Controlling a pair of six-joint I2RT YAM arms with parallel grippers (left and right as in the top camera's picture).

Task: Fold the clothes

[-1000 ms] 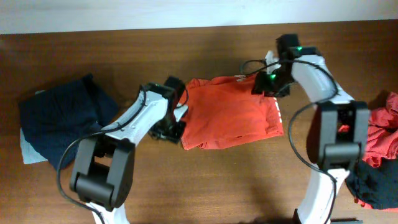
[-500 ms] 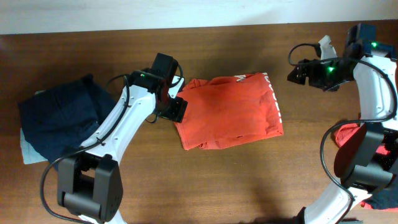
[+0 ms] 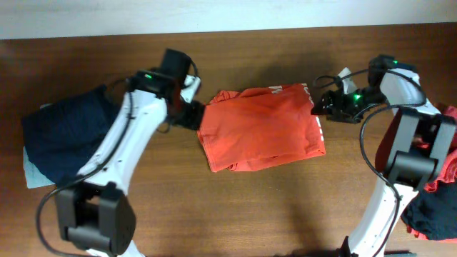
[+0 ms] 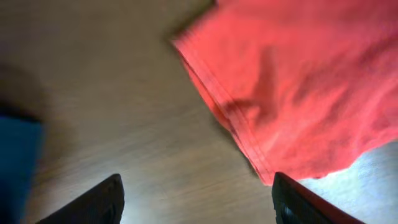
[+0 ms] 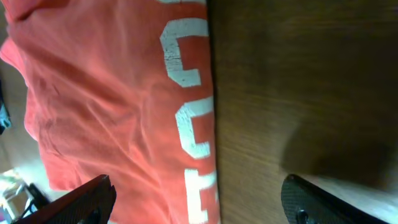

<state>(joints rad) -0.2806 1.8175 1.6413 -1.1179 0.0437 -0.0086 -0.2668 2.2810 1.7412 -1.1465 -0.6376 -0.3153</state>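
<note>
An orange-red T-shirt (image 3: 260, 128) lies folded into a rough rectangle at the table's middle, white lettering along its right edge. My left gripper (image 3: 191, 114) hangs open just off the shirt's upper left corner. In the left wrist view the shirt's hemmed corner (image 4: 292, 93) lies ahead of the open gripper (image 4: 196, 205), with bare wood between the fingers. My right gripper (image 3: 321, 107) is open at the shirt's right edge. The right wrist view has the gripper (image 5: 196, 202) straddling the lettered edge (image 5: 186, 124), holding nothing.
A dark navy garment (image 3: 68, 135) sits at the far left on a pale grey-green piece (image 3: 32, 173). A heap of red (image 3: 444, 153) and dark (image 3: 432, 214) clothes lies at the right edge, beside the right arm's base.
Both grippers opened and left the shirt lying flat. The left gripper rose up and left off the shirt's left edge. The right one swung out to the right, then came back to the right edge.
</note>
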